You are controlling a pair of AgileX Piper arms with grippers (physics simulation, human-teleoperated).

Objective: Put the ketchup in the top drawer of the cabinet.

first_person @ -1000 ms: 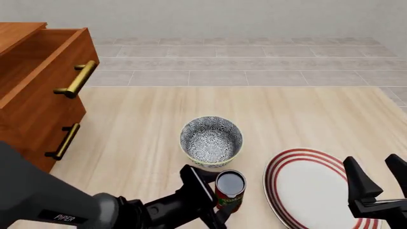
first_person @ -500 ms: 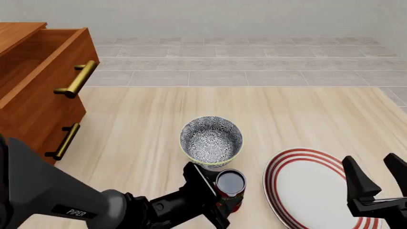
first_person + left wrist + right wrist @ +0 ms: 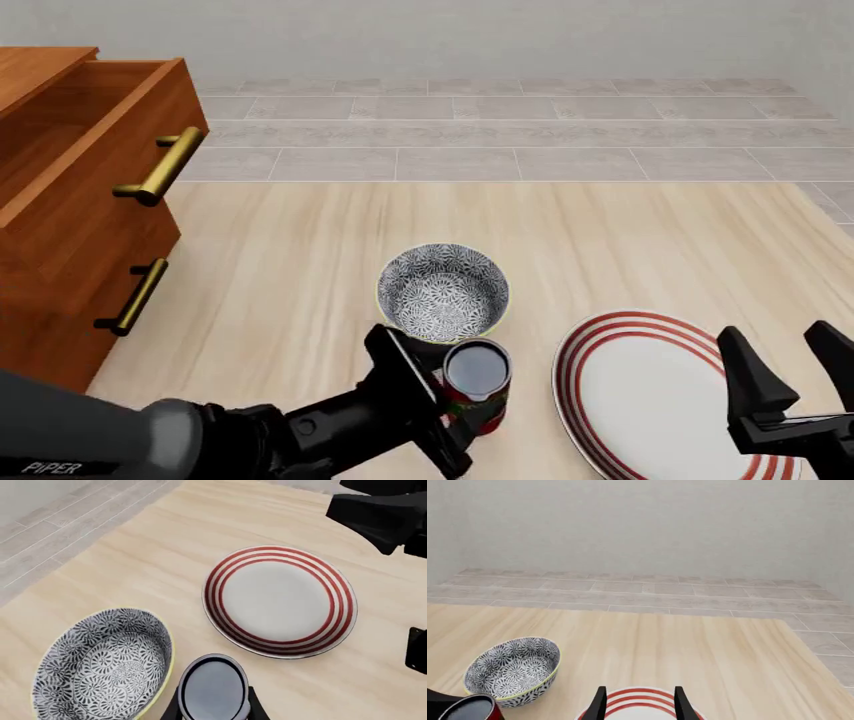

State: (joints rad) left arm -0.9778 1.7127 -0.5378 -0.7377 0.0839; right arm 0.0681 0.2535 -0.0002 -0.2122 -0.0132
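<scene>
L gripper point(image 3: 447, 415) clamped on the ketchup point(image 3: 474, 385), fingers either side of can; the left wrist view shows its dark top point(image 3: 213, 692) between the two finger tips. Can upright, long axis vertical, near-centre of table, just near side of the patterned bowl point(image 3: 443, 293); whether it's resting on the table or lifted, can't tell.

R gripper point(image 3: 790, 375) spread open, holding nothing, hovering over near-right edge of striped plate point(image 3: 641, 385). L arm is the one on the job.

Key relation: the top drawer point(image 3: 94, 150) lies far-left of the can, well apart, pulled open, brass handle point(image 3: 163, 166) facing right. Cabinet point(image 3: 60, 270) sits at left table edge. Judgement: next move = lift, carry left + far, clear the drawer front.

Containers: bowl empty, plate bare. Visible part of drawer interior shows nothing; rest out of frame.
</scene>
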